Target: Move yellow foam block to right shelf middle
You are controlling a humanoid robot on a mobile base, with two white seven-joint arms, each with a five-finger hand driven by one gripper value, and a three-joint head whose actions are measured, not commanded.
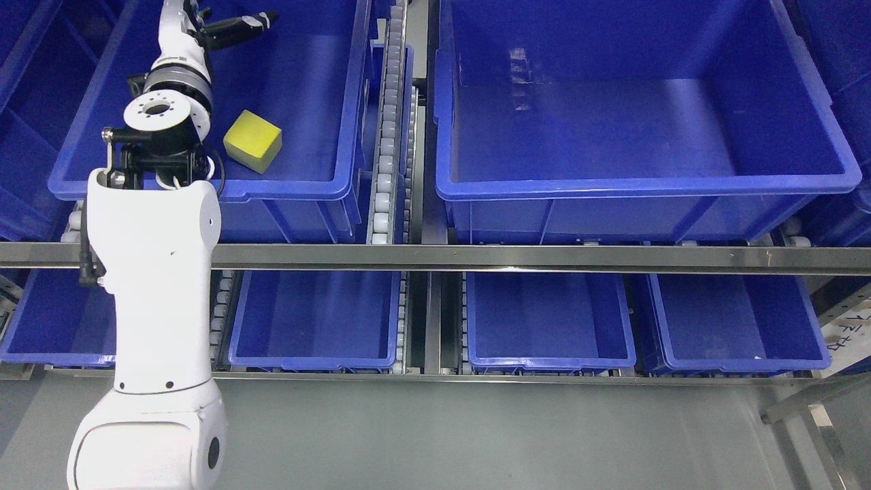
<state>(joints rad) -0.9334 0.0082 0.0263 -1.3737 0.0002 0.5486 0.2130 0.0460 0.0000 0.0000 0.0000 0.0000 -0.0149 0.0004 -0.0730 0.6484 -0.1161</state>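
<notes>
Nearest me, my left arm (153,306) is rising from the lower left, crossing the steel rail (544,258) and reaching up into the big left bin (326,187). The yellow foam block (252,141) is sitting on that bin's floor, near its front wall, just right of my wrist, free and tilted a little. Farther back my left hand (235,27) is hovering near the bin's far end, dark fingers (262,18) stretched out rightward, holding nothing, well apart from the block. The big right bin (646,184) is showing no block inside, so the block is not lying at the goal. For a good grasp I judge I'm needing the hand back over the block, fingers straddling two flat faces, squeezing lightly since foam gives, lifting clear of the rim and the roller track (388,136). Right arm not showing.
</notes>
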